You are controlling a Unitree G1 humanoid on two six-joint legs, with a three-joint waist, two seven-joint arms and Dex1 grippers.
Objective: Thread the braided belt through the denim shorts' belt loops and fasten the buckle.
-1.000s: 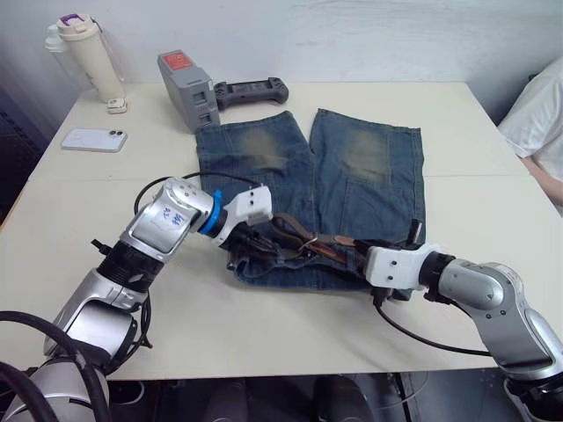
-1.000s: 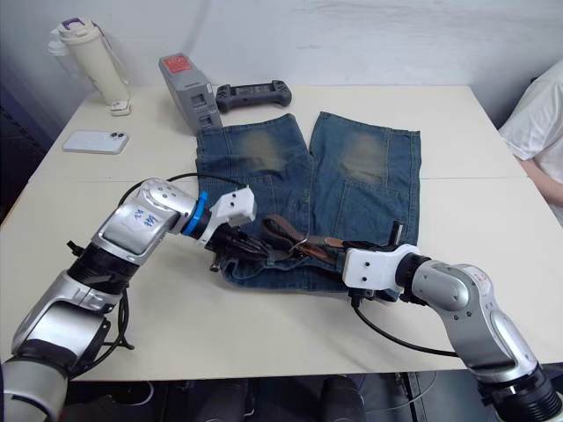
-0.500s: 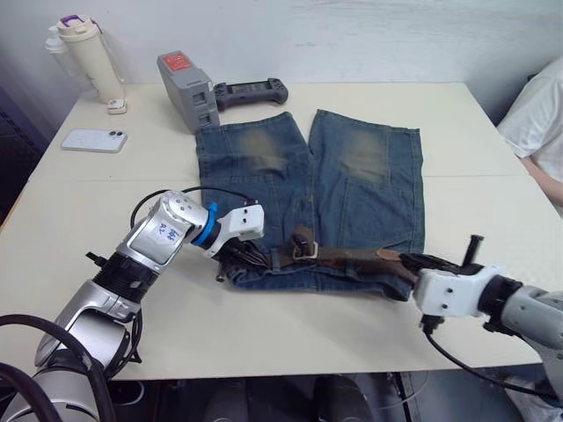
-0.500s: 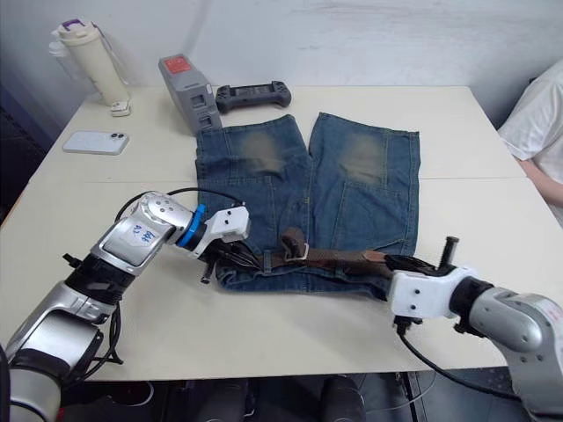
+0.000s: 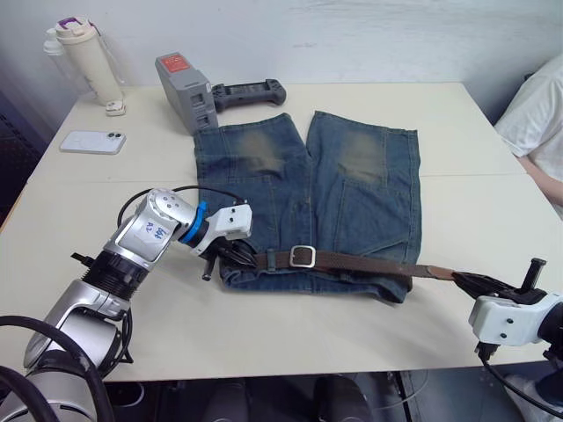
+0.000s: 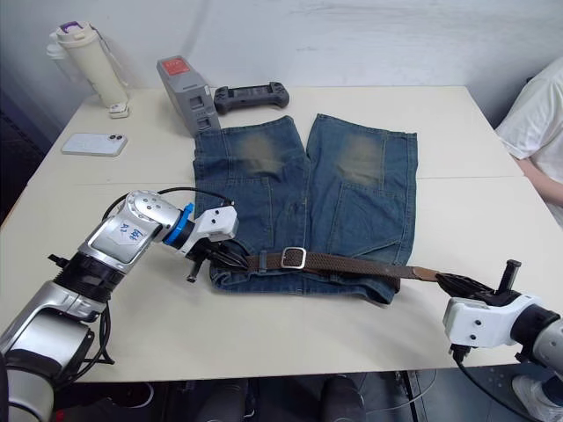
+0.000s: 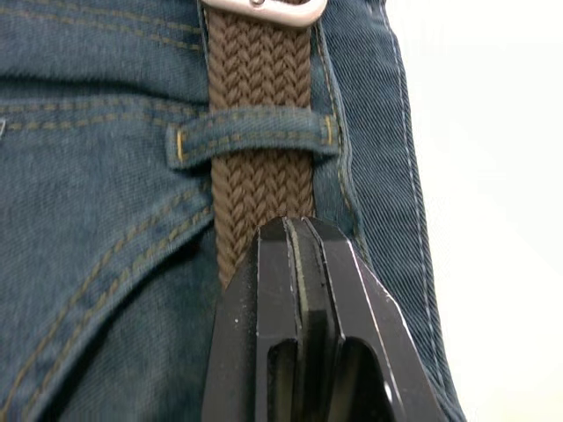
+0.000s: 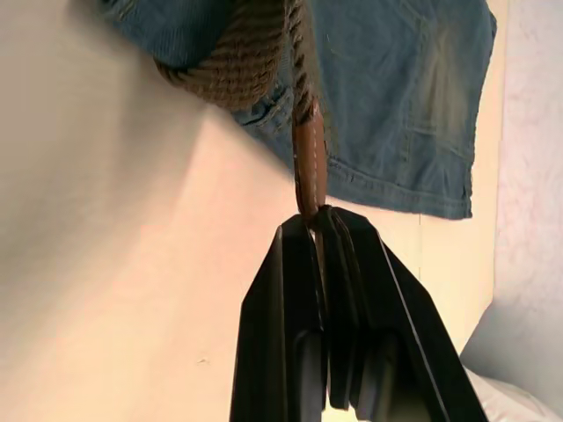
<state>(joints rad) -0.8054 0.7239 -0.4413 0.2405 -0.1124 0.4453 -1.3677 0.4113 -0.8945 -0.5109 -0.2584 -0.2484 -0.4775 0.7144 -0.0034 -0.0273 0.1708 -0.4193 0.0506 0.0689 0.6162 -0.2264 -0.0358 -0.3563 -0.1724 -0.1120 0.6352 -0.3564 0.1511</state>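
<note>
Worktop (image 5: pixel 457 132) carries denim shorts (image 5: pixel 352 176), laid flat, waistband twd robot. Braided belt (image 5: pixel 369 263) runs along waistband, under a belt loop (image 7: pixel 253 138), buckle (image 5: pixel 303 257) near middle. Right hand (image 5: pixel 473 283) clamped on belt's tan tip, off shorts' edge. Left hand (image 7: pixel 299 255) pinched shut on belt at waistband's left end.

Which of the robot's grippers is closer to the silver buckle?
Left. The left gripper is at the shorts' waistband just beside the buckle, shut on the belt. The right gripper holds the belt's far tan end, off past the shorts.
</note>
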